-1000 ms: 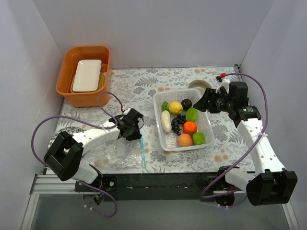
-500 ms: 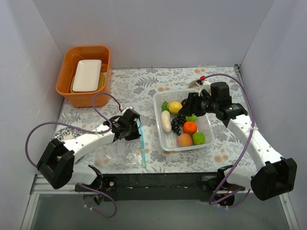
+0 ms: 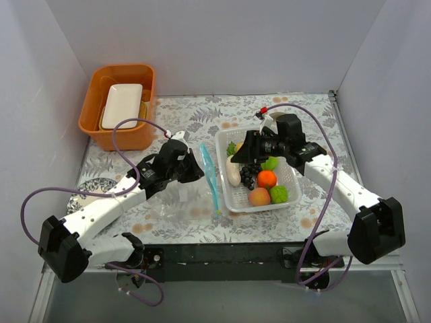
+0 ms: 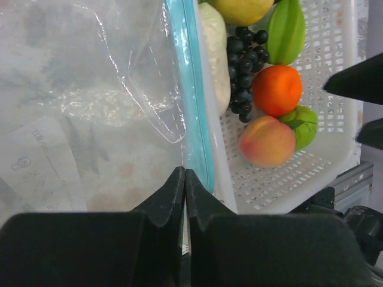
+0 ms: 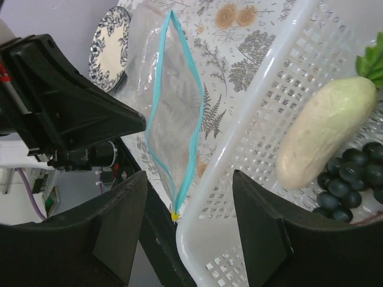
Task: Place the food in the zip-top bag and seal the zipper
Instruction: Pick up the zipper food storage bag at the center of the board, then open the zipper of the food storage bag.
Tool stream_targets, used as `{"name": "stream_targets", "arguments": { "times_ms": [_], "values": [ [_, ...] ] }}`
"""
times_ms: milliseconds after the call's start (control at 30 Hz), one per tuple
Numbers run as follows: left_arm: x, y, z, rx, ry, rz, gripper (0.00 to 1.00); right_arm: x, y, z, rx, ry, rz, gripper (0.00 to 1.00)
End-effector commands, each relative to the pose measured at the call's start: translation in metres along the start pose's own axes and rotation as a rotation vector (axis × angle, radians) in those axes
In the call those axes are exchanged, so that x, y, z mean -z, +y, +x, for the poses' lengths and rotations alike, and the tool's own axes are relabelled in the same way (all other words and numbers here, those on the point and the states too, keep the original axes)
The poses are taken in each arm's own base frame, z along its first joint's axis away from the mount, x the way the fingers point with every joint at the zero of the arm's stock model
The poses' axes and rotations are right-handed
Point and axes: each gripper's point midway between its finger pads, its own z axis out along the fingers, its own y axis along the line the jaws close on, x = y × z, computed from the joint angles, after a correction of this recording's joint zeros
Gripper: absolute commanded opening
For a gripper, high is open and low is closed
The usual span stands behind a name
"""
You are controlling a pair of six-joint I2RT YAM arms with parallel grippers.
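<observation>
The clear zip-top bag (image 3: 180, 200) lies left of the white basket (image 3: 291, 171). Its teal zipper (image 3: 209, 176) is lifted and the mouth gapes open, as the right wrist view (image 5: 178, 107) shows. My left gripper (image 3: 194, 168) is shut on the bag's edge beside the zipper (image 4: 192, 95); its jaws (image 4: 184, 173) are pressed together. The basket holds the white oblong (image 4: 214, 54), grapes (image 4: 244, 66), orange (image 4: 276, 89), peach (image 4: 266, 140), lemon (image 4: 242, 7) and green pieces (image 4: 286, 30). My right gripper (image 3: 238, 156) is open and empty over the basket's left end (image 5: 188, 179). The plum is hidden.
An orange bin (image 3: 94, 124) with a white tray (image 3: 122, 105) stands at the back left. A blue-patterned plate (image 3: 94, 186) lies at the left, also in the right wrist view (image 5: 111, 45). White walls close the sides and back.
My left gripper has lifted the bag's mouth and carried it right, next to the basket. My right gripper has swung left over the basket's left end.
</observation>
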Motion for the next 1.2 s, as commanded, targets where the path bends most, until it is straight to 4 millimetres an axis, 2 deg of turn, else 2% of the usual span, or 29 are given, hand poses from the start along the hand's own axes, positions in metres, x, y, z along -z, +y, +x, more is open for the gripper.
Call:
{"name": "stream_targets", "arguments": {
  "times_ms": [0,67,200,333,467,633,667,700,767,800,833,867,900,933,1033,1067,1167],
  "values": [
    [0.024,-0.028,-0.015,-0.067,-0.020,0.114,0.00,-0.018,0.019,0.001,0.020,0.017,-0.106,0.67],
    [0.028,-0.033,-0.013,-0.081,-0.005,0.149,0.00,-0.029,0.020,0.007,0.012,0.049,-0.118,0.66],
    [0.038,-0.037,-0.020,-0.083,-0.053,0.178,0.00,-0.046,0.018,0.009,0.020,0.073,-0.097,0.64],
    [0.039,-0.037,-0.022,-0.093,-0.057,0.177,0.00,-0.062,0.015,0.018,0.007,0.108,-0.107,0.63],
    [0.036,-0.036,-0.018,-0.100,-0.045,0.177,0.00,-0.072,0.023,0.028,0.012,0.143,-0.148,0.62],
    [0.034,-0.034,-0.018,-0.092,-0.047,0.172,0.00,-0.077,0.032,0.030,0.034,0.140,-0.160,0.58],
    [0.034,-0.035,-0.018,-0.092,-0.048,0.175,0.00,-0.078,0.032,0.031,0.032,0.140,-0.154,0.52],
    [0.034,-0.035,-0.018,-0.095,-0.050,0.173,0.00,-0.079,0.032,0.031,0.033,0.136,-0.149,0.38],
    [0.033,-0.033,-0.019,-0.095,-0.051,0.161,0.00,-0.081,0.031,0.034,0.033,0.138,-0.141,0.18],
    [0.033,-0.032,-0.020,-0.094,-0.056,0.153,0.00,-0.081,0.030,0.035,0.021,0.141,-0.139,0.02],
    [0.033,-0.029,-0.020,-0.072,-0.054,0.133,0.00,-0.083,0.033,0.030,0.034,0.118,-0.157,0.01],
    [0.033,-0.026,-0.025,-0.049,-0.071,0.107,0.13,-0.083,0.033,0.030,0.026,0.117,-0.157,0.01],
    [0.034,-0.027,-0.029,-0.034,-0.086,0.102,0.33,-0.083,0.034,0.027,0.011,0.104,-0.151,0.01],
    [0.036,-0.028,-0.033,-0.029,-0.101,0.106,0.45,-0.083,0.037,0.026,-0.035,0.091,-0.149,0.01],
    [0.041,-0.029,-0.045,-0.009,-0.144,0.087,0.60,-0.083,0.042,0.021,-0.093,0.027,-0.146,0.01],
    [0.041,-0.029,-0.046,-0.002,-0.149,0.082,0.64,-0.085,0.037,0.017,-0.106,-0.002,-0.099,0.01],
    [0.043,-0.037,-0.051,0.035,-0.161,0.111,0.68,-0.089,0.039,0.013,-0.139,-0.036,-0.046,0.01]
  ]
}}
